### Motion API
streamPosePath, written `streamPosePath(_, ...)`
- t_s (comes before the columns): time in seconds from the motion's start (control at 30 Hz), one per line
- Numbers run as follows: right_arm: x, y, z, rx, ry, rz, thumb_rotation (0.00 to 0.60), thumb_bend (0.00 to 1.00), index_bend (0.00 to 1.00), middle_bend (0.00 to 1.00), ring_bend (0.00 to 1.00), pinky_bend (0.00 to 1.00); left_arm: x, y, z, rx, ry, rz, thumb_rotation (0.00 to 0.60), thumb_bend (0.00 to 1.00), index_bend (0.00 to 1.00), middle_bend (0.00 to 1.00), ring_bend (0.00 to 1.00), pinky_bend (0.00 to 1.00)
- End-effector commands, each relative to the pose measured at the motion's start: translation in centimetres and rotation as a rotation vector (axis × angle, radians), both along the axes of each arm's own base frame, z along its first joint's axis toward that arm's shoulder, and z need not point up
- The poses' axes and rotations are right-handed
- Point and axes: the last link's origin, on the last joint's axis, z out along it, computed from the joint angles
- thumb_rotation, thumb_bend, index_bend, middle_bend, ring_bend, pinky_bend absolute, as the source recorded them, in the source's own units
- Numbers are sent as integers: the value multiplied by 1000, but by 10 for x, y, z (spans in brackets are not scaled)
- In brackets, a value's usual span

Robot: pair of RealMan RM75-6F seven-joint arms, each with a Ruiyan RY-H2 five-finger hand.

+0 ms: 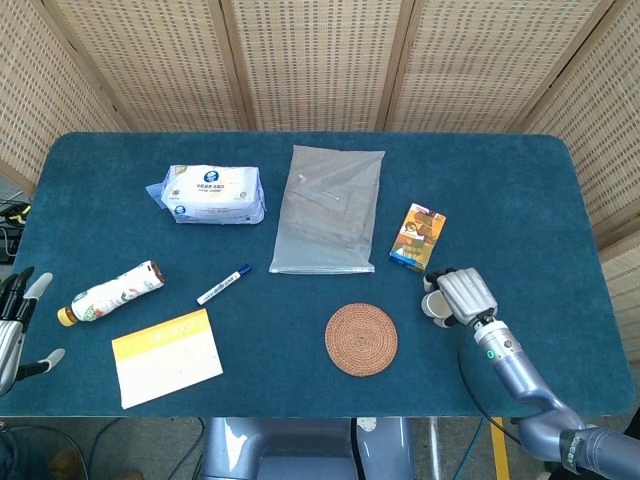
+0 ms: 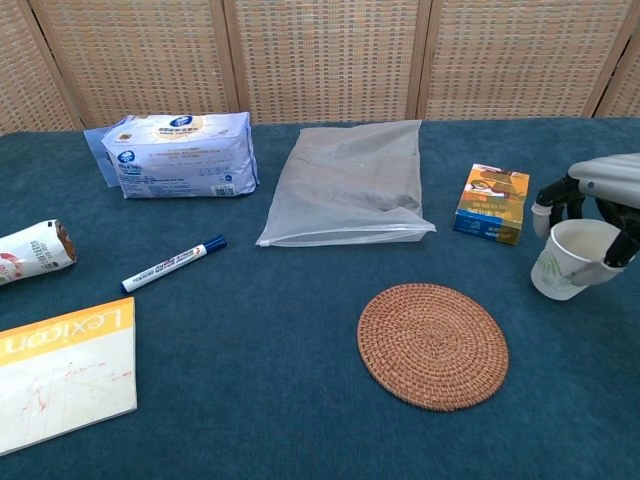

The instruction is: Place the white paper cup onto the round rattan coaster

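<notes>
On right part of table: your right hand [image 2: 600,205] wrapped round white paper cup [image 2: 572,260], cup tilted, beside round rattan coaster [image 2: 433,345], not on it. Step: grasp. Next, in my judgement: lift, carry left, set upright on coaster. Left hand [image 1: 12,325] spread, idle.

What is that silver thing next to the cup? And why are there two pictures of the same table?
That silver thing is a robot's right hand, on a long arm. It is wrapped around a white paper cup, which leans a bit. One picture is taken from the robot's head, looking down; the other from its chest, closer in. The left hand waits at the table's edge, holding nothing. On the blue table lie a round rattan coaster, a marker, a bottle, a pack of tissues, a plastic bag, a small box and a yellow notebook.
</notes>
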Motion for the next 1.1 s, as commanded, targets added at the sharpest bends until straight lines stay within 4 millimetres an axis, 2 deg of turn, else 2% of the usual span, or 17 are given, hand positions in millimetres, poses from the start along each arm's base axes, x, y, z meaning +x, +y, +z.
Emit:
streamPosePath(0.03, 9, 4, 4, -3, -28, 49, 600, 145, 445, 493, 456, 643, 0, 0, 0, -1, 1, -2, 600, 0, 0, 0, 0, 0)
streamPosePath(0.27, 53, 19, 8, 129, -53, 203, 600, 144, 449, 495, 458, 645, 1, -1, -1, -4, 4, -5, 600, 0, 0, 0, 0, 0)
streamPosePath(0.43, 69, 20, 4, 172, -55, 233, 600, 145, 449, 495, 458, 646, 1, 0, -2, -4, 5, -4, 600, 0, 0, 0, 0, 0)
streamPosePath(0.7, 107, 13, -24, 239, 1, 306, 600, 149, 452, 495, 458, 646, 0, 1, -2, -6, 3, 3, 600, 0, 0, 0, 0, 0)
streamPosePath(0.93, 120, 19, -47, 287, 50, 324, 600, 149, 451, 494, 458, 646, -2, 2, -1, -11, -5, 10, 600, 0, 0, 0, 0, 0)
streamPosePath(1.1, 128, 21, -56, 308, 49, 306, 600, 148, 449, 491, 458, 646, -2, 3, 0, -12, -8, 10, 600, 0, 0, 0, 0, 0)
